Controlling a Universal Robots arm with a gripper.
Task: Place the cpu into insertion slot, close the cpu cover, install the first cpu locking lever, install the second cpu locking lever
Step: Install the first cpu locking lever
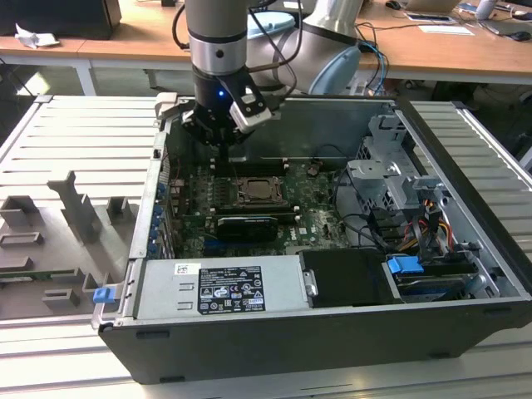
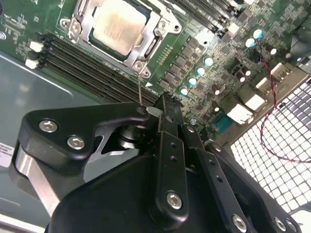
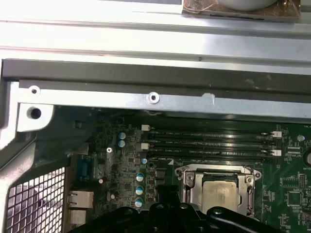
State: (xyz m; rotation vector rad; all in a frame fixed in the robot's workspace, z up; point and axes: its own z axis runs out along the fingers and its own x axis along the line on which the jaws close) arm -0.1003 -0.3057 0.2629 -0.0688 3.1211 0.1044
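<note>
The gripper [image 1: 223,143] is seen poised above the far edge of the green circuit board [image 1: 312,218] inside the open computer case [image 1: 465,274]; its jaws are pressed together with nothing between them. The cpu [image 2: 118,25] is seated flat in the insertion slot [image 1: 259,194], its pale face upward, framed by the cpu cover [image 2: 141,59] lying closed around it. A thin lever [image 2: 140,90] is seen reaching from the cover toward the gripper. In the first wrist view the socket's near part is cut off by the gripper body. Memory slots [image 3: 209,143] lie just beside the socket, a black card [image 1: 245,226] nearer.
</note>
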